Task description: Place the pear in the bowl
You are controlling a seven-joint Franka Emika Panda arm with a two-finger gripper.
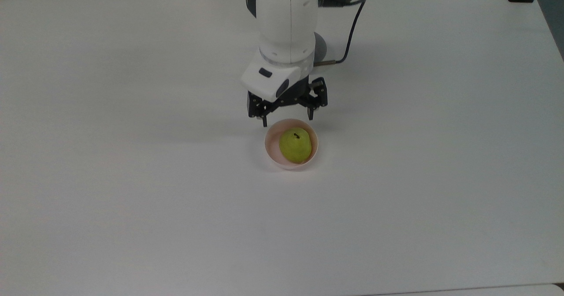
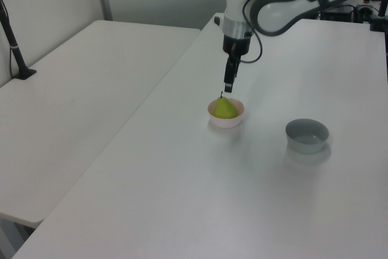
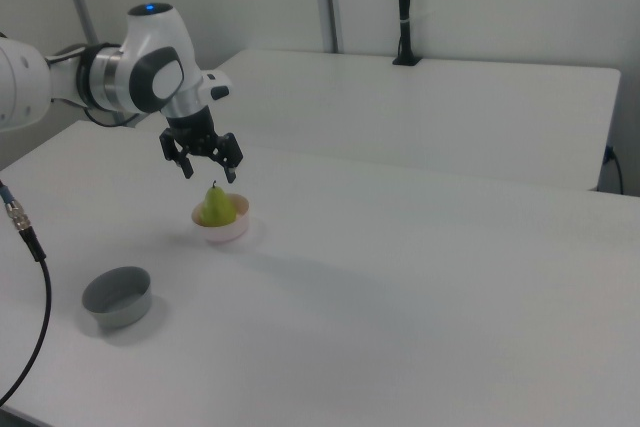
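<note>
Yellow-green pear (image 1: 295,145); pale pink bowl (image 1: 270,146); grey bowl (image 2: 307,135).

The white Panda arm reaches in from the far edge of the top view, its last link pointing straight down and a dark cable looping off the wrist on the top view's right. The gripper (image 1: 287,116) hangs in the air with nothing between its black fingers, which stand spread wide apart. In the right view the gripper (image 3: 206,169) shows both fingertips pointing down, clearly separated.
</note>
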